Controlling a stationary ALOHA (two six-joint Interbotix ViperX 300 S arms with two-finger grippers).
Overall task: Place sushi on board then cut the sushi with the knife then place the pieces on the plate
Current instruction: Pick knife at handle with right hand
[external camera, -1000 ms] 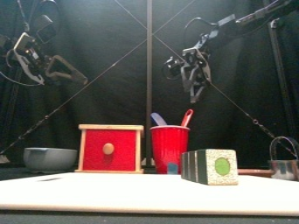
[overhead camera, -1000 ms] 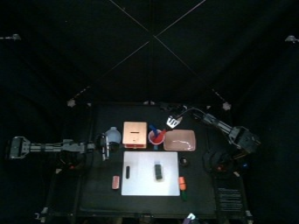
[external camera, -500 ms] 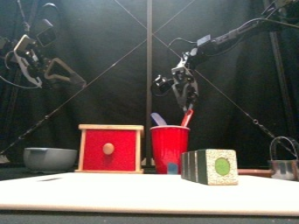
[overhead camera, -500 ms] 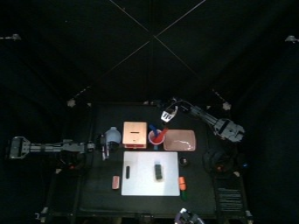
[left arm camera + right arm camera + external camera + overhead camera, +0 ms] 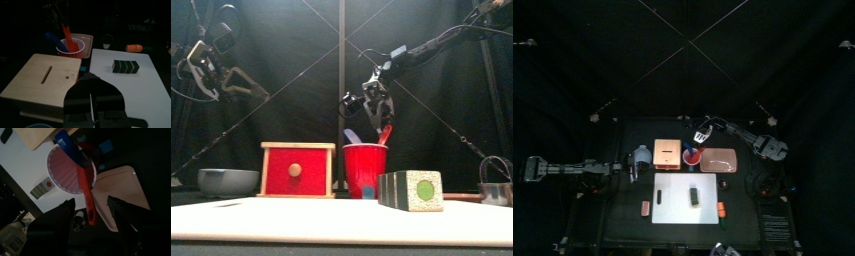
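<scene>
White board (image 5: pixel 676 185) sits at the near middle of the table. The sushi roll (image 5: pixel 694 197) lies on it, right of centre, in one piece, with a green end facing the front. One small orange toy (image 5: pixel 720 210) is at the board's near right edge. Another (image 5: pixel 644 207) is on the table just left of the board.

Left gripper (image 5: pixel 89 80) hangs at the left, near the board's far left corner, above the table. Its jaws are closed together with nothing between them.

Row behind the board, left to right:
- Blue-grey bowl (image 5: pixel 227 181).
- Wooden box (image 5: pixel 297 170), red drawer front facing the front.
- Red cup (image 5: pixel 365 170), just beside the box. The blue knife (image 5: pixel 352 136) and red knife (image 5: pixel 384 134) stand in it, handles up.
- Pink tray (image 5: pixel 720 160), just right of the cup.

Metal cutter (image 5: pixel 496 185) is at the far right, close beside the board's far right corner.

Right gripper (image 5: pixel 90 203) is above and just behind the cup, to its right, pointing down. Its jaws are spread wide, one on each side of the red knife's handle, with a gap on both sides. It grips nothing, and the blue knife is just beside it, outside the jaws.
</scene>
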